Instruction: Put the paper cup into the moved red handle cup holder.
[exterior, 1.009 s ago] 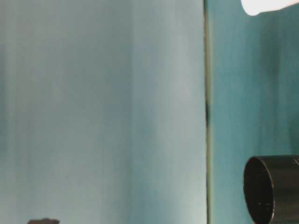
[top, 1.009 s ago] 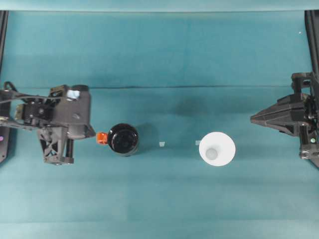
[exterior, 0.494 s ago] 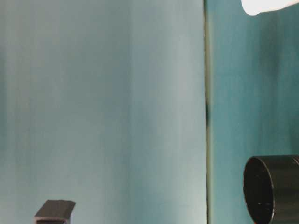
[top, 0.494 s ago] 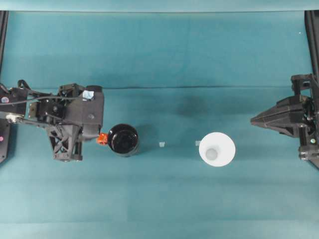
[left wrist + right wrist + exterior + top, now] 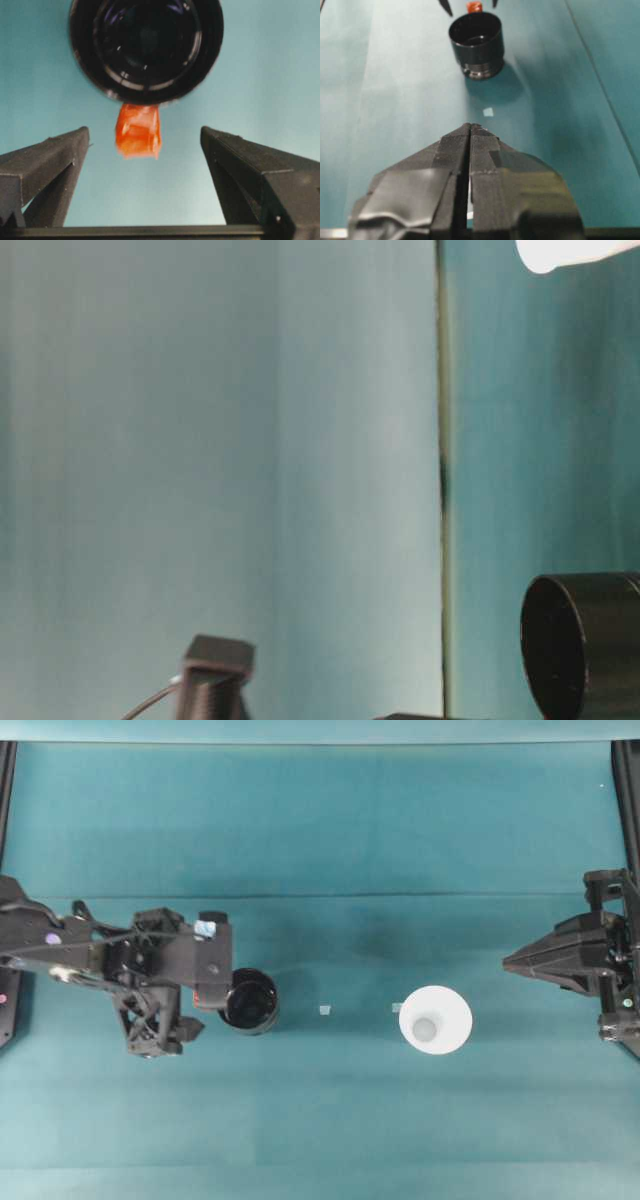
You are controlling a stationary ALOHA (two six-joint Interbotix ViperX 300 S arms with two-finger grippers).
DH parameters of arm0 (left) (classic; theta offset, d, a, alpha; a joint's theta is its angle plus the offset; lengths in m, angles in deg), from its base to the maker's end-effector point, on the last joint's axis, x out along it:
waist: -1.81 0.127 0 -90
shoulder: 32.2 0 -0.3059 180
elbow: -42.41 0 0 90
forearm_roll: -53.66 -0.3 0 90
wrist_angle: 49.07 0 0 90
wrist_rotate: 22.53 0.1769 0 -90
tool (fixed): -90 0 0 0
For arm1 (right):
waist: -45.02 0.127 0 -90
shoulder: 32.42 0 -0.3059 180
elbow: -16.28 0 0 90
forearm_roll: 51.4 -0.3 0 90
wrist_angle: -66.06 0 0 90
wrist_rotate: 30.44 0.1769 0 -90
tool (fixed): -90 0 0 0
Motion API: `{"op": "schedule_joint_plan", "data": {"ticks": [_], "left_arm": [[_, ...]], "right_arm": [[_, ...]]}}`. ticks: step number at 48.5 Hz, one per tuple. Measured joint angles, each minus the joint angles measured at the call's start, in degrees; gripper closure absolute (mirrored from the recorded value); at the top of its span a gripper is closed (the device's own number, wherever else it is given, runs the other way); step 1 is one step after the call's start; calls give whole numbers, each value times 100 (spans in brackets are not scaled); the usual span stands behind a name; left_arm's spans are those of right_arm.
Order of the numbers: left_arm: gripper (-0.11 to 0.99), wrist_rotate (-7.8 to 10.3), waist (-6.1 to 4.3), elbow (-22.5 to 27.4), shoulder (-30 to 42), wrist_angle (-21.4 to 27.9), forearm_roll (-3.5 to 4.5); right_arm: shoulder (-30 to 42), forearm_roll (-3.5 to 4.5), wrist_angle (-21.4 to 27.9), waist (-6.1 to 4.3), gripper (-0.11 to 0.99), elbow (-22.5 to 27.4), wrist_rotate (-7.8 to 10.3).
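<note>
Looking down from the overhead camera, we see our left gripper (image 5: 222, 1001) poised over the handle side of the red handle cup holder (image 5: 249, 1001), which stands upright on the teal table (image 5: 320, 1120) left of centre. In the left wrist view the two fingers (image 5: 45, 165) are spread wide, one to each side of the orange-red handle tab (image 5: 138, 131), touching nothing. We judge they are set this way so that a squeeze would catch the tab, a small projecting part that is easier to pinch than the wide glossy black wall; that would let us drag or lift the holder to where it has to go.

Our right gripper (image 5: 510, 960) rests at the far right edge, well apart from everything. In the right wrist view its fingers (image 5: 452, 150) are pressed together with nothing between them, and it points down the table toward the holder. We read it as parked out of the way while the left arm works.

The paper cup (image 5: 435, 1019) sits right of centre, well apart from the holder and nearer the right arm. We cannot tell which way up it stands. It is not yet in the holder, whose inside shows bare.

Counting: one holder with one tab, one paper cup, two grippers, and two tiny pale scraps (image 5: 324, 1010) lying on the table between holder and cup.
</note>
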Motion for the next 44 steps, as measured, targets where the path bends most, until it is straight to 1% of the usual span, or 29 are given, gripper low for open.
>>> {"op": "schedule_joint_plan", "data": {"ticks": [3,4,7,13,23,24,29,32,34,35,36,37,42,43,44], "left_arm": [[-11,9,0,-9,105,-105,0],[-11,18,9,-9,141,-141,0],[-10,35,26,0,272,-229,0],[-10,35,70,0,492,-272,0],[-10,26,62,-9,545,-272,0],[-9,35,62,-9,545,-272,0],[-4,35,62,0,545,-272,0],[2,35,62,0,545,-281,0],[9,35,62,18,545,-281,0],[14,35,62,18,545,-281,0],[19,53,62,26,545,-281,0],[25,53,62,26,536,-272,0],[56,105,26,26,492,-272,0],[59,123,9,26,483,-272,0],[61,141,0,26,475,-272,0]], "right_arm": [[0,9,0,0,98,-9,0],[0,0,0,0,98,-18,-9],[0,9,0,-9,98,-26,0],[0,0,0,-9,98,-26,0],[0,9,0,-18,98,-35,0],[0,0,0,-18,98,-26,0],[0,9,0,-18,98,-35,0],[0,0,0,-18,98,-35,0],[0,9,0,-18,98,-26,0],[0,0,0,-18,98,-35,0],[0,9,0,-18,98,-35,0],[0,0,0,-18,98,-35,0],[0,9,0,-18,98,-35,0],[0,9,0,-18,98,-44,0],[-9,9,0,-18,98,-44,0]]}}
